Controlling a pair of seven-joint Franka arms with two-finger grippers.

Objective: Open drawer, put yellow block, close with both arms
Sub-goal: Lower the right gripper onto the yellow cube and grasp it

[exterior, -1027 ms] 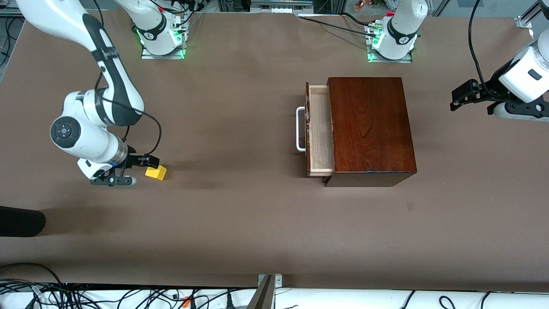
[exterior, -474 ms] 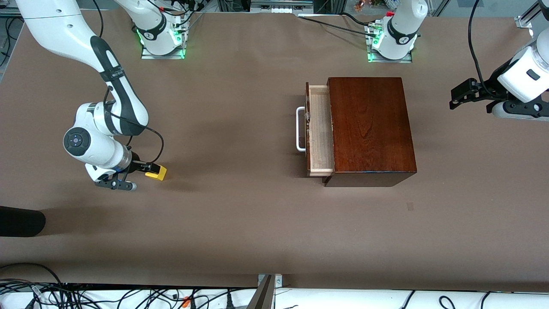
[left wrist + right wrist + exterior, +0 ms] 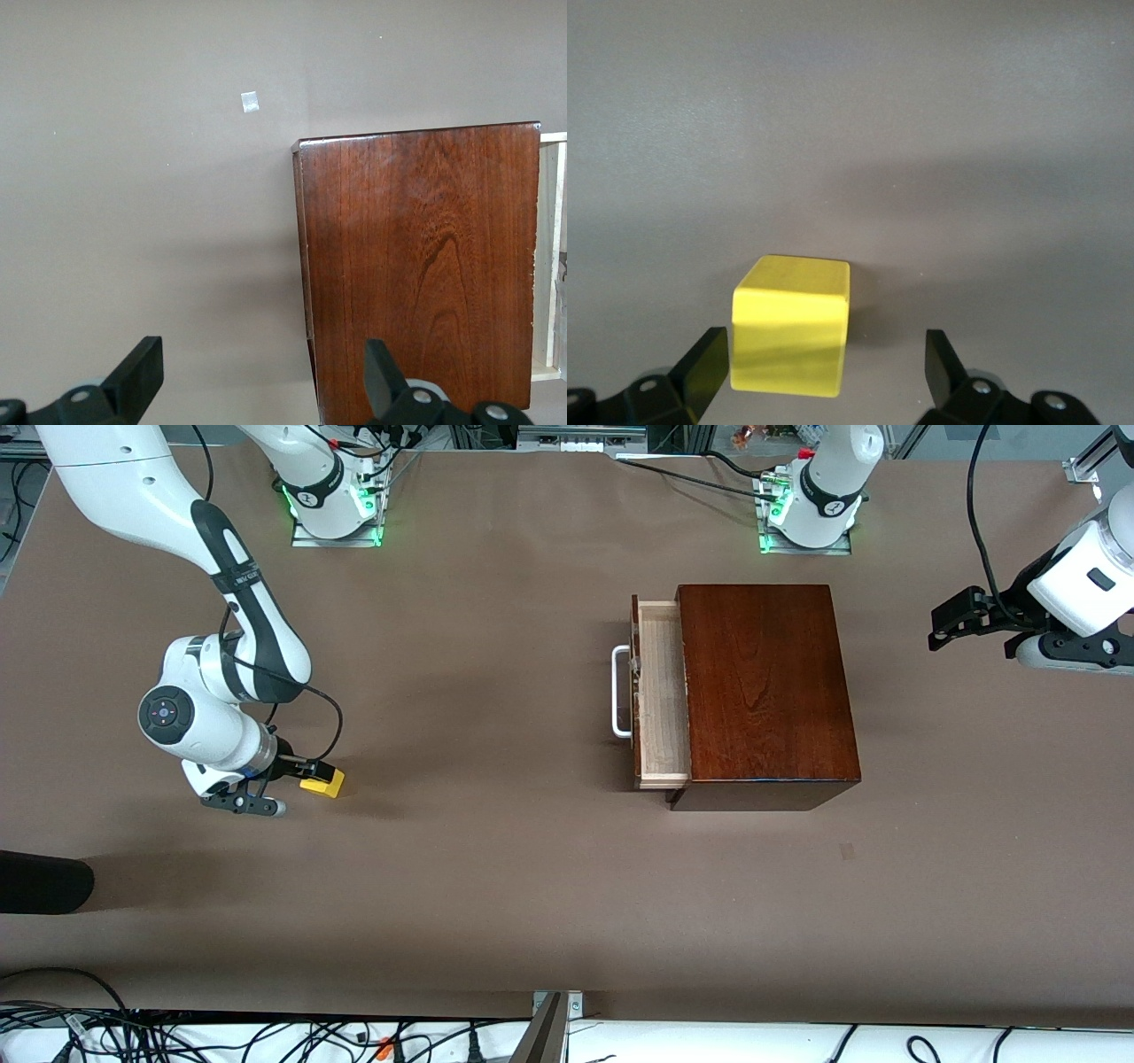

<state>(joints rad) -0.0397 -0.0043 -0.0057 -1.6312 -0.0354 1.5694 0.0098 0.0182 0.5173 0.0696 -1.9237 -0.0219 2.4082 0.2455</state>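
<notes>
On the brown table [image 3: 496, 868], toward the left arm's end, sits the dark reddish wooden box [image 3: 766, 691]. Its drawer [image 3: 663, 695] is pulled partway out at the box's nine o'clock side in the front view, its white bar handle [image 3: 620, 692] facing the right arm's end of the table. The part of the pale wood interior that shows holds nothing; how deep it runs under the box top cannot be seen.

Toward the right arm's end, at about eight o'clock from the drawer and well apart from it, the yellow block [image 3: 322, 781] rests on the table. The right gripper [image 3: 301, 772] is low at the block, its fingers spread wide. In the right wrist view the yellow block [image 3: 790, 325] lies between the two fingertips [image 3: 709, 363], close to one and clear of the other, not clamped.

At roughly three o'clock from the box, the left gripper [image 3: 952, 622] waits above the table. The left wrist view shows its fingers [image 3: 142, 376] standing wide apart with nothing between them, looking at the box top [image 3: 421, 266] and the bare table [image 3: 151, 221].
</notes>
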